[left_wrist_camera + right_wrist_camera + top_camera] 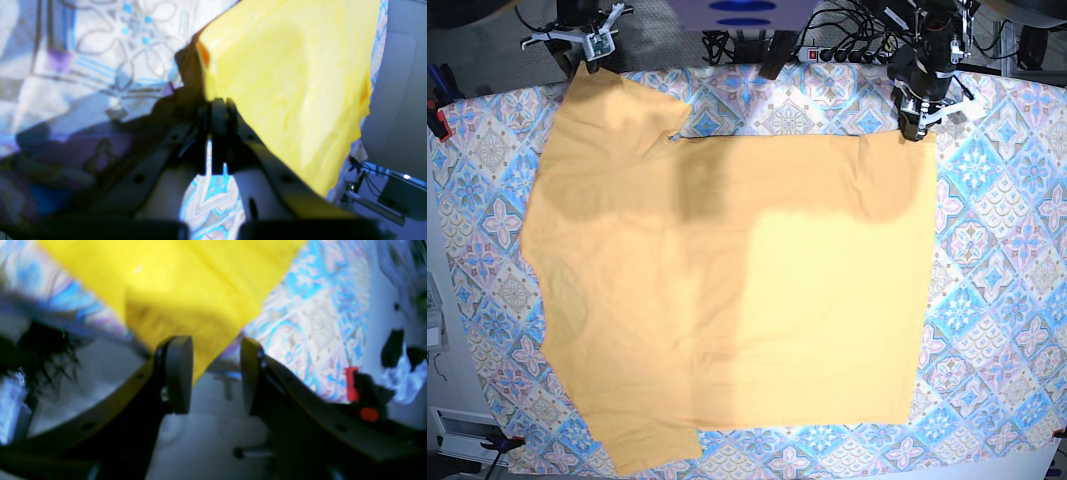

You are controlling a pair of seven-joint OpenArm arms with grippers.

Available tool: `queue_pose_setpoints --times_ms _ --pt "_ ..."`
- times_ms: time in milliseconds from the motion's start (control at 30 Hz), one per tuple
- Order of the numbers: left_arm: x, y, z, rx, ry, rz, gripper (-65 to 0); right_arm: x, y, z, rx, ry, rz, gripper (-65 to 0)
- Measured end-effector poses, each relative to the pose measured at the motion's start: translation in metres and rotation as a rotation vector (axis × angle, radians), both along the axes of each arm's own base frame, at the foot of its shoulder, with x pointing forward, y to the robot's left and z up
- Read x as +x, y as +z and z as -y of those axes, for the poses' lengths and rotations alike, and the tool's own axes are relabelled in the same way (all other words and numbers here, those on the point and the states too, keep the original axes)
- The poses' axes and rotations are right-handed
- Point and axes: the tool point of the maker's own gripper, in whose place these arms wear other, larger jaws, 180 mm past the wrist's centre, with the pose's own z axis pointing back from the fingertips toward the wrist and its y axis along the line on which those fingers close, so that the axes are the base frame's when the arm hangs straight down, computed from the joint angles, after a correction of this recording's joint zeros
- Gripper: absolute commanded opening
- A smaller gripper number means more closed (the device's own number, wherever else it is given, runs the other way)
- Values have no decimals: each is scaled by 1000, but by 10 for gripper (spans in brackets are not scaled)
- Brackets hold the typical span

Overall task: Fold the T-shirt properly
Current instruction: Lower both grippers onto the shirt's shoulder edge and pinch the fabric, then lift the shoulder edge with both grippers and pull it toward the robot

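Blue-pink patterned tablecloth (1002,250) covers the table under the T-shirt (727,300).

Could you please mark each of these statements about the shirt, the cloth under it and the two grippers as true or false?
1. The T-shirt lies spread on a patterned tablecloth. True.
2. The right gripper is clamped shut on the fabric. False: its jaws stand apart, with a corner of the shirt just beyond them.
3. The left gripper is shut, pinching the shirt's edge. True.
4. The T-shirt is dark green. False: it is yellow-orange.
5. In the base view, both grippers sit at the far edge of the table. True.
6. The shirt is already folded into a small neat square. False: it is mostly laid out flat, one sleeve sticking out.
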Motion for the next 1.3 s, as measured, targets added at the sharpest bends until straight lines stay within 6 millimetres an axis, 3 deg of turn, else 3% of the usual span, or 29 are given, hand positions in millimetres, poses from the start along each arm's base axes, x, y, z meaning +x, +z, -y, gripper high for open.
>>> queue_pose_setpoints --times_ms 167,433,633,933,1300 --pt "0 0 1 -4 -4 2 -650 14 0 -16 20 39 33 -418" --pt "0 0 1 -5 -2 -1 -650 7 -12 -6 -10 1 -30 -418" --pt "0 0 1 -5 -1 -1 -650 1 -22 -19 12 18 -70 -418" --pt "0 0 1 -4 -2 0 -650 -6 -32 -15 -1 12 -103 -418" --pt "0 0 1 -4 -1 -1 -650 4 -37 -9 -12 6 -91 -418"
